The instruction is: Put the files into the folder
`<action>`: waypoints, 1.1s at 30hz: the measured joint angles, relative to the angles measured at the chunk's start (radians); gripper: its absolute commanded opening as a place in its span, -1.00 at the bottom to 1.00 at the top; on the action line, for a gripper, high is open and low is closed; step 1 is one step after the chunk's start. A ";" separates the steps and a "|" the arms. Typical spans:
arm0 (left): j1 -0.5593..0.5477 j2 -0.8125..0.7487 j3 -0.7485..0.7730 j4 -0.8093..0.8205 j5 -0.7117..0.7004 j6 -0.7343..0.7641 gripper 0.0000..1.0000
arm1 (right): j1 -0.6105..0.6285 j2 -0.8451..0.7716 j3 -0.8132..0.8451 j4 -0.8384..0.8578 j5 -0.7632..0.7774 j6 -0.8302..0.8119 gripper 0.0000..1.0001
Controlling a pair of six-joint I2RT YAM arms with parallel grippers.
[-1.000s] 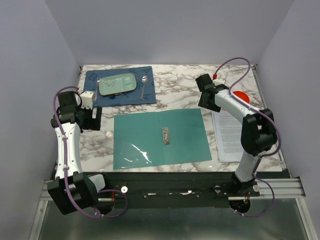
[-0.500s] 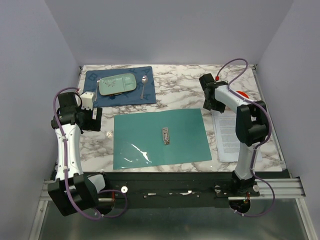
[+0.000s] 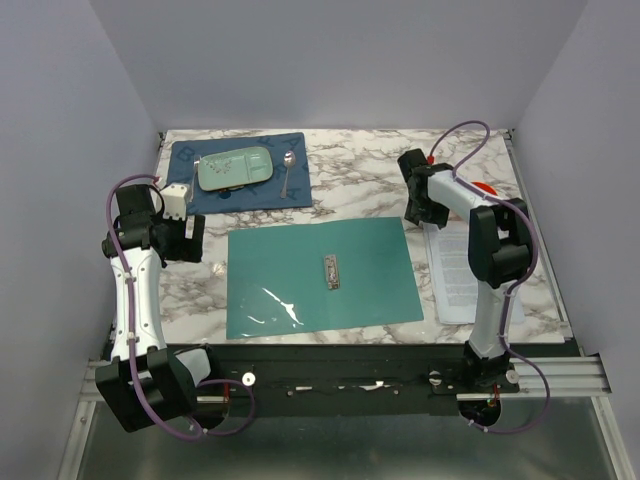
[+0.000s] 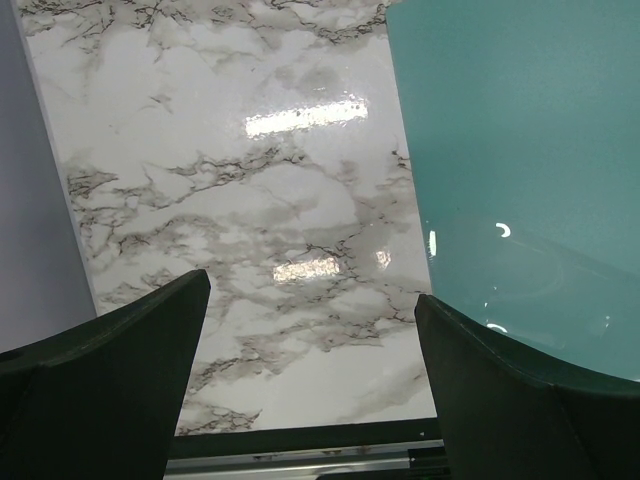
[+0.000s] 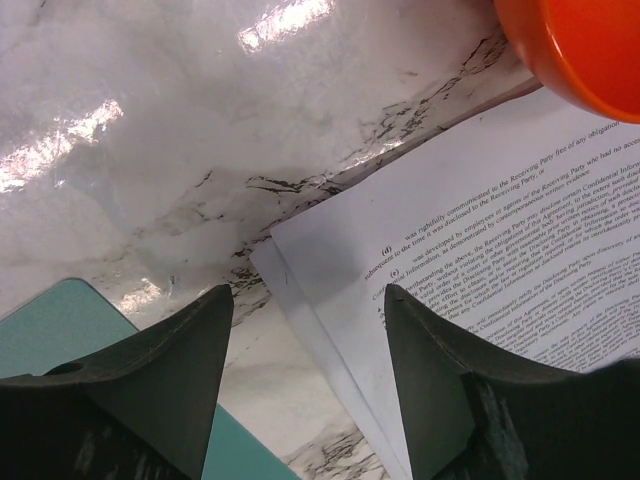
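Observed from the desk side: the folder (image 3: 320, 275) lies open and flat at the middle of the desk (image 3: 370, 170). The files (image 3: 460, 270) lie as a small stack just to its right, apart from it, and not yet touched. The right tool (image 5: 305, 330) hangs over the stack's far left corner with its jaws apart and nothing between them. The left tool (image 4: 310, 300) stands fully open and empty over bare marble by the folder's left edge.

Risks noted:
- The sheets lie thin and flat. The fingers may skid across the top sheet, or lift one sheet and leave the rest.
- A pinch at the corner could crease or fan the stack.
- An orange object (image 5: 580, 40) sits at the far edge of the files. Whether it rests on them cannot be told. If it does, dragging the sheets would snag or carry it.
- One finger hangs close to the folder's corner and could nudge the folder out of place.

Change since a second ago: the right arm has folded inward and brought its tool down toward the files' corner. The left arm, folder and files have not moved.
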 measured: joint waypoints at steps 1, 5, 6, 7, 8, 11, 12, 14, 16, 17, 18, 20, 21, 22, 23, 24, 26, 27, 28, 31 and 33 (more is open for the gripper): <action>0.000 0.000 0.000 0.000 0.000 0.000 0.98 | 0.000 0.001 0.003 -0.002 0.000 0.000 0.36; 0.000 0.000 0.000 0.000 0.006 0.000 0.98 | 0.000 0.012 0.022 -0.005 -0.002 0.003 0.31; 0.000 0.000 0.000 0.000 0.007 0.000 0.98 | 0.000 0.013 0.024 -0.008 -0.002 0.003 0.31; 0.000 0.000 0.000 0.000 0.007 0.000 0.98 | 0.000 0.014 0.026 -0.013 -0.002 0.004 0.29; 0.000 0.000 0.000 0.000 0.007 0.000 0.98 | 0.000 0.014 0.028 -0.018 -0.002 0.004 0.29; 0.000 0.000 0.000 0.000 0.008 0.000 0.98 | 0.000 0.015 0.031 -0.032 -0.002 0.004 0.27; 0.000 0.000 0.000 0.000 0.008 0.000 0.98 | 0.000 0.015 0.031 -0.039 -0.001 0.004 0.27; 0.000 0.000 0.000 0.000 0.008 0.000 0.98 | 0.000 0.015 0.031 -0.051 -0.001 0.004 0.24; 0.000 0.000 0.000 0.000 0.008 0.000 0.98 | 0.000 0.015 0.031 -0.058 -0.001 0.005 0.22; 0.000 0.000 0.000 0.001 0.008 0.000 0.98 | 0.000 0.015 0.031 -0.061 0.000 0.005 0.22; 0.000 0.000 0.000 0.001 0.008 0.000 0.98 | 0.000 0.015 0.031 -0.063 0.000 0.005 0.22; 0.000 0.000 0.000 0.002 0.008 0.000 0.98 | 0.000 0.015 0.031 -0.067 0.000 0.005 0.21; 0.000 0.000 0.000 0.003 0.008 0.000 0.98 | 0.000 0.015 0.031 -0.069 0.000 0.005 0.21; 0.000 0.000 0.000 0.003 0.008 0.000 0.98 | 0.000 0.015 0.031 -0.072 0.000 0.004 0.21; 0.000 0.000 0.000 0.003 0.008 0.000 0.98 | 0.000 0.015 0.031 -0.075 0.001 0.004 0.21; 0.000 0.000 0.000 0.003 0.008 0.000 0.98 | 0.000 0.015 0.031 -0.077 0.002 0.003 0.22; 0.000 0.000 0.000 0.003 0.008 0.000 0.98 | 0.000 0.015 0.031 -0.081 0.007 0.003 0.22; 0.000 0.000 0.000 0.003 0.008 0.000 0.98 | 0.000 0.015 0.031 -0.084 0.009 0.003 0.22; 0.000 -0.001 0.000 0.003 0.008 0.000 0.98 | 0.000 0.016 0.032 -0.086 0.010 0.003 0.23; 0.000 -0.005 0.000 0.003 0.008 0.001 0.98 | 0.000 0.024 0.056 -0.106 0.023 0.003 0.24; 0.000 -0.008 -0.001 0.003 0.008 0.001 0.98 | 0.000 0.029 0.075 -0.111 0.030 0.003 0.24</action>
